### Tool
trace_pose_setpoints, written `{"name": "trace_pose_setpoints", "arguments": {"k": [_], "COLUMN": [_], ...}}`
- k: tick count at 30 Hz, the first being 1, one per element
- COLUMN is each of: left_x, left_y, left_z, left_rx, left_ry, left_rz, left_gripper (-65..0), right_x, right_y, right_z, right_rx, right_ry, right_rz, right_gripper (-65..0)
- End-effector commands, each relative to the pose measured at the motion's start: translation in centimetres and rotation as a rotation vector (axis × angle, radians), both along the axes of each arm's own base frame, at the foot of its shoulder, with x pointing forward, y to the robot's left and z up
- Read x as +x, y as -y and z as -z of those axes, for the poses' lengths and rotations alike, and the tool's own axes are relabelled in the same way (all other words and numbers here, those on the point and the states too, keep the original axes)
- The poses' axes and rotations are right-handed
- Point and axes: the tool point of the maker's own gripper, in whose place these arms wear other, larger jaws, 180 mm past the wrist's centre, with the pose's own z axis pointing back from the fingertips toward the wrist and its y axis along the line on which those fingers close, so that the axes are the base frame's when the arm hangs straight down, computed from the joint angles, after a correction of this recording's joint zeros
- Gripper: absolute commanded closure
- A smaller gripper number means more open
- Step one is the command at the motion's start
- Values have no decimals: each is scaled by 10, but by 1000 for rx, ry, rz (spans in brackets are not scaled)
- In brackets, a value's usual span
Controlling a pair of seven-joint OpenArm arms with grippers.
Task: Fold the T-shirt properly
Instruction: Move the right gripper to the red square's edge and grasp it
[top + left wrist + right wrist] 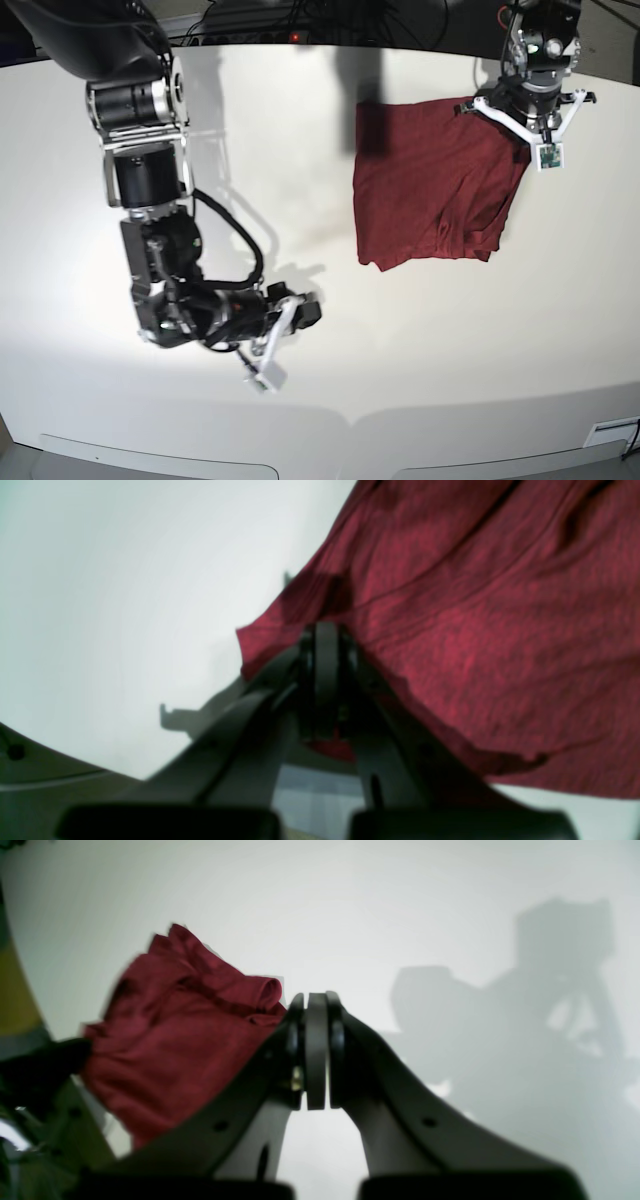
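Note:
The dark red T-shirt [430, 190] lies as a folded, roughly square bundle on the white table at the back right in the base view. My left gripper [522, 135] stands over its upper right corner. In the left wrist view the left gripper [326, 630] is shut, with red fabric of the T-shirt [475, 630] lying below the empty jaws. My right gripper [300, 315] is low over the table near the front left, apart from the shirt. In the right wrist view the right gripper [316, 1000] is shut and empty, with the T-shirt [175, 1040] beyond it to the left.
The white table [400, 380] spreads around both arms, with its rounded front edge near the bottom of the base view. Dark cables [300, 20] lie behind the table's back edge. The right arm's bulky joints [140, 110] stand at the left.

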Motion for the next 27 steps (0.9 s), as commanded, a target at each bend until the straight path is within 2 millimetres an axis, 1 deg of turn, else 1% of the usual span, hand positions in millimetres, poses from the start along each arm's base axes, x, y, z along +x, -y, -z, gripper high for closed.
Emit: {"name": "trace_pose_setpoints", "arguments": {"k": [1, 5, 8, 11, 14, 17, 20, 22, 24, 27], "left_x": [4, -2, -6, -8, -8, -8, -4, 0, 2, 2], "left_y": [-3, -3, -3, -3, -3, -3, -3, -3, -5, -9], "left_z": [-9, -6, -4, -3, -3, -3, -7, -10, -11, -3], "left_rx": [19, 19, 19, 19, 19, 20, 26, 31, 41, 55], "left_ry": [38, 23, 13, 8, 8, 9, 43, 72, 98, 90], "left_rz": [2, 2, 2, 2, 3, 3, 8, 14, 17, 13], "left_gripper": [0, 0, 0, 0, 0, 0, 0, 0, 0, 0], "right_x": [12, -2, -16, -26, -36, -42, -46, -49, -51, -55], "right_y": [-13, -58, -83, -100, -109, -105, -93, -80, -63, -40], "right_z": [-20, -8, 2, 12, 25, 41, 56, 67, 76, 86], "right_rx": [27, -11, -26, -32, -55, -111, -155, -191, -216, -235], "right_ry": [66, 90, 103, 121, 133, 155, 175, 177, 165, 144], "right_rz": [-16, -101, -143, -155, -159, -159, -151, -147, -137, -119], "right_gripper": [0, 0, 0, 0, 0, 0, 0, 0, 0, 0]}}
